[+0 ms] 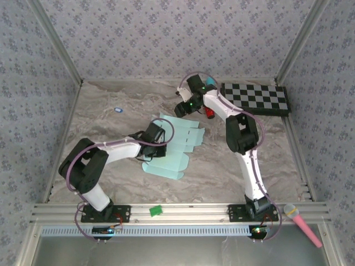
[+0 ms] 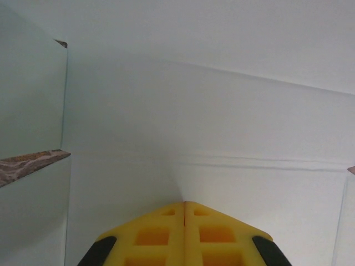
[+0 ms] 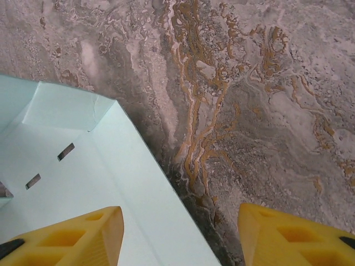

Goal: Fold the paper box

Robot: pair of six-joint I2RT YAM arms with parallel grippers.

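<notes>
The paper box [image 1: 178,145] is a pale mint-blue die-cut sheet lying mostly flat in the middle of the marbled table. Some of its flaps are raised. My left gripper [image 1: 157,145] rests on the sheet's left part. In the left wrist view its yellow fingers [image 2: 166,233] are shut tip to tip with nothing between them, and the pale card [image 2: 211,111] lies under and ahead of them. My right gripper [image 1: 184,108] hovers at the sheet's far edge. It [image 3: 178,215] stands open, and a raised flap edge of the sheet [image 3: 111,183] runs between its fingers without touching either.
A black-and-white checkerboard [image 1: 256,98] lies at the back right. A small red object [image 1: 209,112] sits beside the right arm. A tiny blue thing [image 1: 118,110] lies far left. A green piece [image 1: 156,210] and a pink microphone [image 1: 302,221] rest on the front rail.
</notes>
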